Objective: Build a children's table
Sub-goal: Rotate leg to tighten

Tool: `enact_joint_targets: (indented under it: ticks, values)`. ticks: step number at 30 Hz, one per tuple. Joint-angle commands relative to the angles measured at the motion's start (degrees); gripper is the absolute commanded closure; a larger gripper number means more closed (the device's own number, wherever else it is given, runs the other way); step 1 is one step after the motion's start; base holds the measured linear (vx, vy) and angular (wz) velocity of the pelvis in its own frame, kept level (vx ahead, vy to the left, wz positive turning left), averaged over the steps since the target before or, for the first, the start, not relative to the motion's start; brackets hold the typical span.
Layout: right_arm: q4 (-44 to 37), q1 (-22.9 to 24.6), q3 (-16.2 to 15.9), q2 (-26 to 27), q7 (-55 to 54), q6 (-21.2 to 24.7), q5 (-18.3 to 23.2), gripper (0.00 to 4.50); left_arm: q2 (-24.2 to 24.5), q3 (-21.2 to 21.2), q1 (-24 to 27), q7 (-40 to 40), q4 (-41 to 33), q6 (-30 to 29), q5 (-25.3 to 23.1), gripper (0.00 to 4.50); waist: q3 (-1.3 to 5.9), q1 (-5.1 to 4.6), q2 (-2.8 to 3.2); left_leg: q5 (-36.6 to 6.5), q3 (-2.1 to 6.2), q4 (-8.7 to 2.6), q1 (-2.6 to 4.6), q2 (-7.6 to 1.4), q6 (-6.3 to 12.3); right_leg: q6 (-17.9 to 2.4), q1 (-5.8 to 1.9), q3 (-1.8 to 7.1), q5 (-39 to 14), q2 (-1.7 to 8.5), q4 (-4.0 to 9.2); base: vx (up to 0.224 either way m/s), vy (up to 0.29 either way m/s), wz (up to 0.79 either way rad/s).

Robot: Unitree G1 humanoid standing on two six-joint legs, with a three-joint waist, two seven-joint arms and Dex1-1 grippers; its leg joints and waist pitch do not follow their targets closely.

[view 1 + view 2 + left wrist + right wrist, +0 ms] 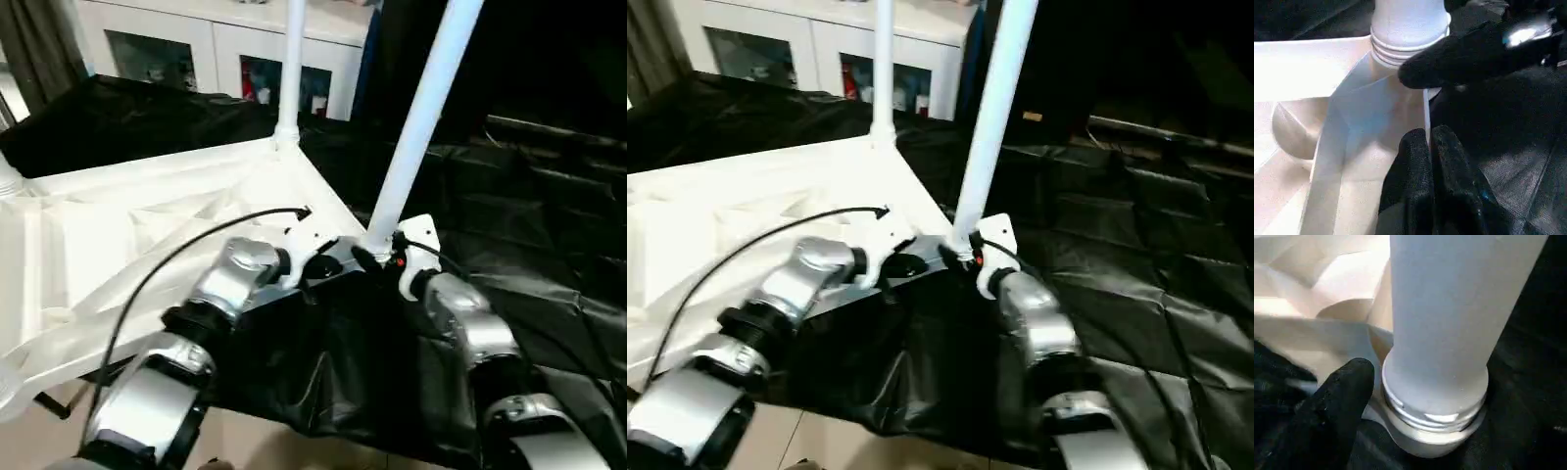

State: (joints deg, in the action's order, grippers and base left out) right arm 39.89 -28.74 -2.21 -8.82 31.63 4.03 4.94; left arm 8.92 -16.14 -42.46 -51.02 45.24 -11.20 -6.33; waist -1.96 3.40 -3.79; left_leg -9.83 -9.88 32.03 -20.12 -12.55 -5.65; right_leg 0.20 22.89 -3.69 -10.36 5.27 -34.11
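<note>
- While it lies ribs-up on the black-draped work table (549, 264), the white tabletop (147, 235) carries at least three tapered legs, the far leg (291, 69) and the near leg (421, 117) among them, upright in its corner sockets.
- Left gripper (1429, 147) is pinched closed against the top's edge.
- Right gripper (377, 257) flanks the near leg's threaded base; it is not gripping.

white children's table, upside down, at least three legs up

the table top (147, 225) lies ribbed side up on black cloth; the far leg (291, 69) stands upright, the near leg (421, 108) leans in its corner socket (1435, 431).
</note>
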Motion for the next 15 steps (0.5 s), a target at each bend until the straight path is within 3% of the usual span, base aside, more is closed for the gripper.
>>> enact_joint_targets:
  ticks: [1, 3, 4, 7, 11, 15]
  values:
    - [-3.87, 0.95, -5.46, -1.05, 10.16, -0.63, 0.85, 0.78, 0.3, -3.39, 1.73, -4.77, 0.19, -0.59, -0.15, 4.5, 2.79, 0.41, 0.07, -16.09, -0.27, -3.67, -0.27, -0.43, 1.59, -9.7, -2.4, 1.96, -15.03, 2.28, 4.41, 0.0, 0.0, 0.0]
    - [-6.46, 2.05, -6.18, -4.96, 16.91, -0.83, 1.32, 0.78, 2.72, -4.21, 2.5, -9.56, -1.3, -0.28, 0.23, 4.5, 3.0, 0.76, 0.21, -13.12, -0.41, -3.32, -0.24, -0.57, 2.91, -11.25, -2.85, 1.95, -9.7, 2.26, 3.85, 0.0, 0.0, 0.0]
    - [-7.04, 2.33, -6.33, -5.81, 18.48, -0.9, 1.38, 0.78, 3.29, -4.37, 2.7, -10.71, -1.68, -0.06, 0.35, 4.5, 3.03, 0.6, 0.2, -10.94, -0.52, -3.17, -0.58, -0.51, 3.67, -12.55, -2.92, 1.99, -5.67, 2.19, 3.33, 0.054, -0.006, 0.0]
    - [-9.81, 3.7, -7.48, -10.04, 26.39, -1.21, 2.17, 0.78, 6.13, -4.8, 3.87, -16.97, -3.99, 1.46, 1.64, 4.5, 3.12, 0.69, 0.27, -9.34, -0.58, -2.97, -0.39, -0.54, 4.5, -13.87, -3.07, 1.9, -2.31, 2.05, 2.99, 0.0, 0.0, 0.0]
    - [-11.6, 4.28, -8.0, -13.03, 31.68, -0.37, 3.31, 0.78, 8.8, -5.02, 4.94, -23.32, -6.66, 1.67, 3.13, 4.5, 3.0, 0.58, 0.37, -10.66, -0.68, -3.07, -0.03, -0.77, 4.78, -15.48, -2.94, 1.96, -2.38, 2.1, 2.87, 0.0, 0.0, 0.0]
    - [-12.65, 4.51, -8.36, -13.98, 34.3, 1.02, 3.97, 0.78, 11.18, -5.9, 5.86, -27.63, -9.94, 0.05, 4.06, 4.5, 2.76, 0.96, 0.53, -13.92, -0.72, -3.35, 0.27, -0.99, 3.14, -15.05, -2.72, 2.03, -7.01, 2.27, 3.24, 0.0, 0.0, 0.0]
